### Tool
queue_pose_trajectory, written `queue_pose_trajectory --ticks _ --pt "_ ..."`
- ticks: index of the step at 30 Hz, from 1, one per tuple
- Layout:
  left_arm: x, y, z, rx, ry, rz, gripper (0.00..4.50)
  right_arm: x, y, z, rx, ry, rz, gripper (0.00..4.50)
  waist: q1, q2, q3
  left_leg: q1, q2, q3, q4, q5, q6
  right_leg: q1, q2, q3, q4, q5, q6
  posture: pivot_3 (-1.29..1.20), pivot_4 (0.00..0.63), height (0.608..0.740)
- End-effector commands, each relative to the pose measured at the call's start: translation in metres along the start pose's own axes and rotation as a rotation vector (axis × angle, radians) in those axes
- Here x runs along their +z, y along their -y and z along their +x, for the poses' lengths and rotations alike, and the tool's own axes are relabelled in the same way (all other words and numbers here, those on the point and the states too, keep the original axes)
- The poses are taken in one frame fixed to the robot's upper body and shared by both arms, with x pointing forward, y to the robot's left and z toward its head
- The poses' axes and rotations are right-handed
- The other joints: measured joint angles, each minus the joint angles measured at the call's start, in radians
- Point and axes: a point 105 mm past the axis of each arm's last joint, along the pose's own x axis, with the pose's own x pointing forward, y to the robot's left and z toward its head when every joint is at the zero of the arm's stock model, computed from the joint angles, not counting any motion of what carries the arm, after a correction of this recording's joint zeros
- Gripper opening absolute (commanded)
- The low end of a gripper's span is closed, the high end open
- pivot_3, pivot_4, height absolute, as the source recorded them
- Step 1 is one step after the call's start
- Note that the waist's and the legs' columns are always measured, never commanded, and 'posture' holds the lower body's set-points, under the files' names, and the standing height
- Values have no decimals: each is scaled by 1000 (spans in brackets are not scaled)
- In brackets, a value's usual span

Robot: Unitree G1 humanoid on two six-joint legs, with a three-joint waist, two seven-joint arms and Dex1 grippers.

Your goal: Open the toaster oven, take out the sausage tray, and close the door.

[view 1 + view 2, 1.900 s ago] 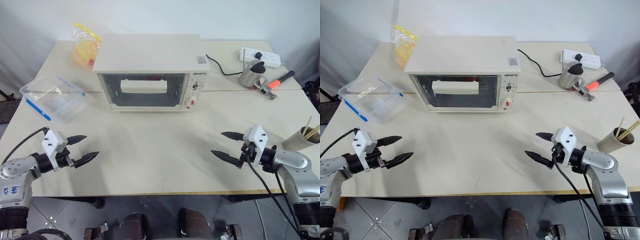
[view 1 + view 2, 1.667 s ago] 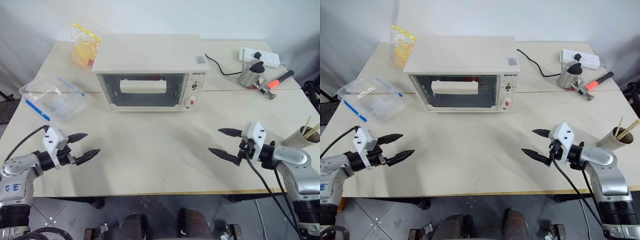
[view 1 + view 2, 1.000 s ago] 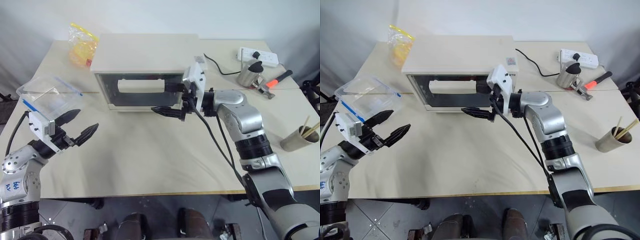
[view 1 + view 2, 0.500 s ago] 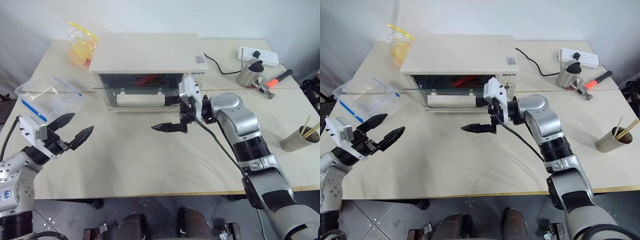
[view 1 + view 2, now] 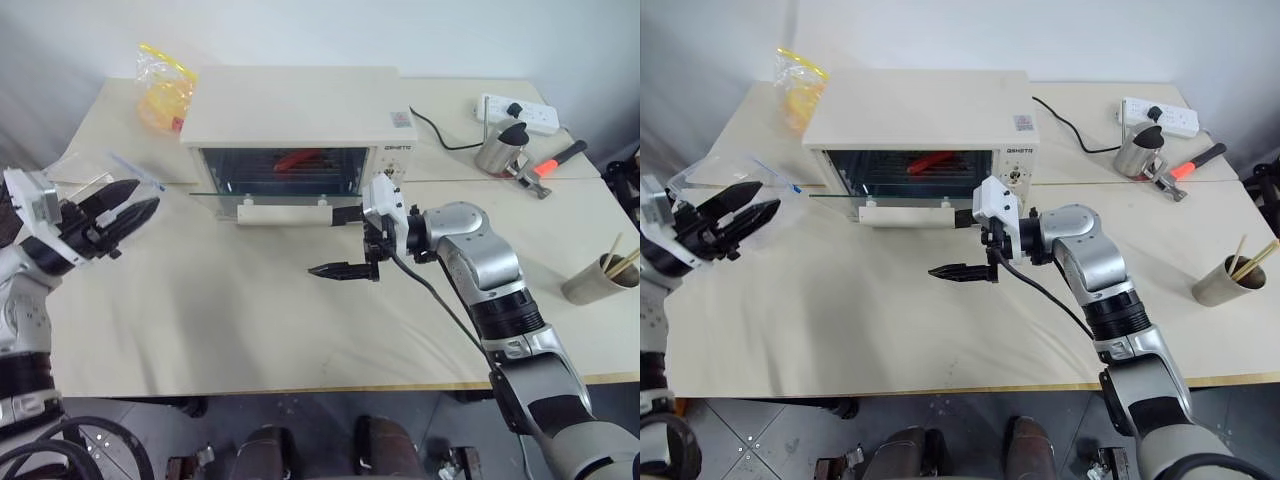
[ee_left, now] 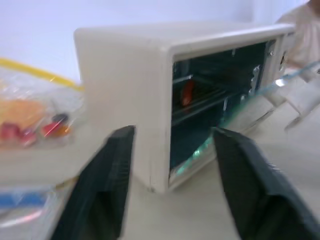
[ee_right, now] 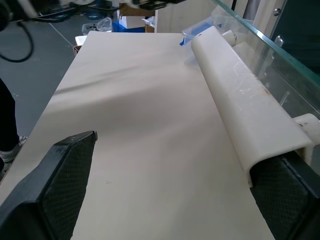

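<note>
The toaster oven door is pulled down, almost flat. The right gripper is wide open by the door's bar handle, one finger under its end. The sausage tray sits inside the oven. The left gripper is partly open and empty, off to the oven's left. Taking out the tray and closing the door come next.

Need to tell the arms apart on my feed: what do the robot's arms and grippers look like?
Both arms are silver-grey metal with black joint rings. Each gripper, left gripper and right gripper, has a white block at the wrist and two black pointed, textured fingers. A black cable runs along the right arm.
</note>
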Motion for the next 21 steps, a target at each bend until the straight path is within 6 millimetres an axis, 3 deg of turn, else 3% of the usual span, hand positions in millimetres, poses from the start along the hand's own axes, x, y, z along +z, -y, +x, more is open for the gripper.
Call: queue_pose_trajectory --ticks 1,4,5,11,13,16,21 --pt "5 1 9 -88 -20 31 1118 5 -10 6 50 6 -30 4500 -2 0 0 0 0 0 0 0 0 0 0 0 0 0 0 0 150 740" --pt "1 0 27 -142 -51 30 144 7 -10 6 39 17 -30 4500 -2 0 0 0 0 1 0 0 0 0 0 0 0 0 0 0 150 740" --pt "0 0 33 -159 -54 30 27 7 -11 6 37 18 -29 4500 -2 0 0 0 0 1 0 0 0 0 0 0 0 0 0 0 150 740" --pt "-15 3 56 -227 -162 33 27 8 -15 5 11 20 -19 4500 -2 -1 0 0 0 1 0 0 0 0 1 0 0 0 0 0 150 740" --pt "-24 15 59 -313 -198 16 27 0 -16 0 -78 -40 20 4500 -1 -1 0 0 0 1 0 0 0 -1 1 0 0 0 0 0 150 740" --pt "-33 27 61 -407 -224 -25 27 -4 -25 -11 -124 -59 46 4500 4 -1 0 -1 0 0 0 -1 0 -1 1 0 0 0 0 0 150 740" --pt "-37 32 66 -443 -247 -31 27 -32 -26 -49 -272 -228 118 4500 13 -2 0 -3 -1 -1 3 -2 2 0 0 0 -2 0 1 0 150 740"
